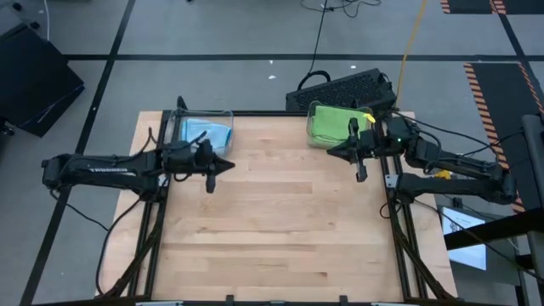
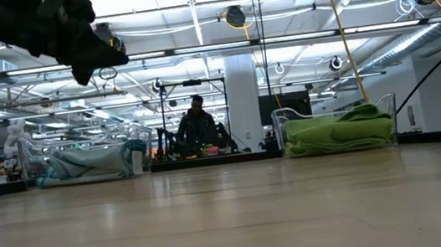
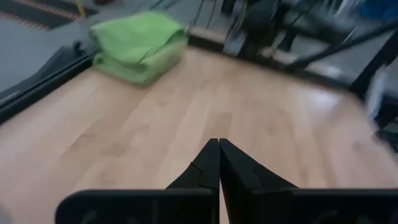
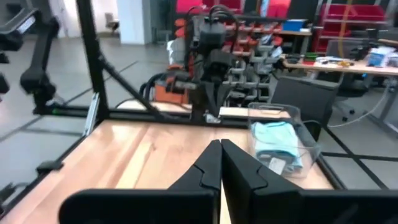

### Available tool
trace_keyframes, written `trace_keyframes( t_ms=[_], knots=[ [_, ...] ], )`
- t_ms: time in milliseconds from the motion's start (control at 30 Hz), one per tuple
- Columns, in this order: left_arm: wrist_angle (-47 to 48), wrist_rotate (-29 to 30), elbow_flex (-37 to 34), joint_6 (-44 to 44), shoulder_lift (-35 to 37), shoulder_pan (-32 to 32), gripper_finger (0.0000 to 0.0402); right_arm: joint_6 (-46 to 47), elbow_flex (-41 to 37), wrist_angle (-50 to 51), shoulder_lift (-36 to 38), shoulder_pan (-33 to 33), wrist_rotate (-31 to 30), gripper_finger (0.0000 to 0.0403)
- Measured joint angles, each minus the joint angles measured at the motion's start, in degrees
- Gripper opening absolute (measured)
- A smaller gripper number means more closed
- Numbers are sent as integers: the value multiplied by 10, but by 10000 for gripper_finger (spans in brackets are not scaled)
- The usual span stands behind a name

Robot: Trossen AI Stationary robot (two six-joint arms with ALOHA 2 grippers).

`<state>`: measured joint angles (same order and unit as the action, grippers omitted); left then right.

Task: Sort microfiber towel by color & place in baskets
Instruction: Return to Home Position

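Two clear baskets stand at the table's far edge. The left basket holds light blue towels, also seen in the low view. The right basket holds folded green towels, which rise to its rim. My left gripper hangs shut above the table, just near of the blue basket, pointing toward the table's right. My right gripper is shut too, raised beside the green basket's near side, pointing toward the table's left. Neither holds anything.
The wooden tabletop lies bare between and near of the arms. A black keyboard-like object and a yellow cable sit beyond the far edge. A person is in the room behind the table.
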<state>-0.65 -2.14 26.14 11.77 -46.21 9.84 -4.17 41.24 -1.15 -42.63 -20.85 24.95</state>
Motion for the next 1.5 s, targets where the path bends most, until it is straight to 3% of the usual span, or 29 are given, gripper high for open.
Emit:
trace_keyframes(
  t_ms=[133, 433, 833, 1233, 1500],
  knots=[
    [-98, 18, -64, 14, 7, -30, 3, -15, -12, -14, 3, 17, -25, 0],
    [-189, 22, -138, 24, 10, -53, 2, 1, -120, -121, 49, 27, -86, 0],
    [-372, 41, -255, 59, 10, -62, 1, -12, -251, -177, 157, 23, -82, 0],
    [-375, 55, -256, -17, 19, -62, 1, -5, -365, -238, 288, 23, -82, 0],
    [-368, 59, -256, -31, 83, -68, 1, 36, -399, -220, 385, 19, -83, 0]
  ],
)
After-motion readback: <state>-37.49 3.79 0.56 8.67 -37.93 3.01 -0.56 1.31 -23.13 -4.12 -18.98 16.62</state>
